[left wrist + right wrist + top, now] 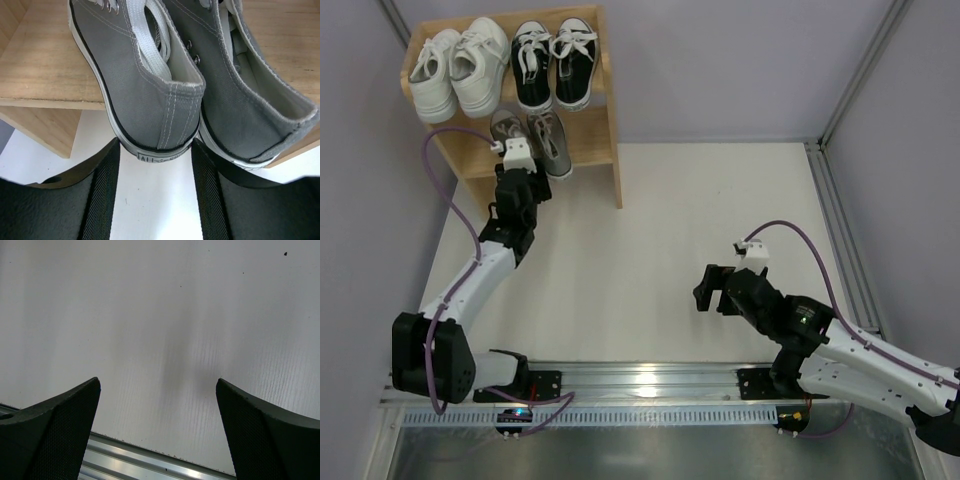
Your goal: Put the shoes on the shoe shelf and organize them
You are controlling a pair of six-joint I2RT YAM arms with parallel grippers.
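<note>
Right two-finger gripper (158, 381) spread wide above the white worktop (650, 230), near right. Left two-finger gripper (156, 149) flanks one grey canvas sneaker (165, 95) heel on the light wooden shoe shelf (614, 135), lower tier; pinching or not, can't tell. All-white sneakers (457, 70) and black canvas sneakers (552, 62) sit up top.

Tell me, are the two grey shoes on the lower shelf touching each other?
Touching. The left wrist view shows the left grey shoe pressed against the right grey shoe near the heels, without any gap.

White table (700, 220) — aluminium rail (650, 378) along near edge.
</note>
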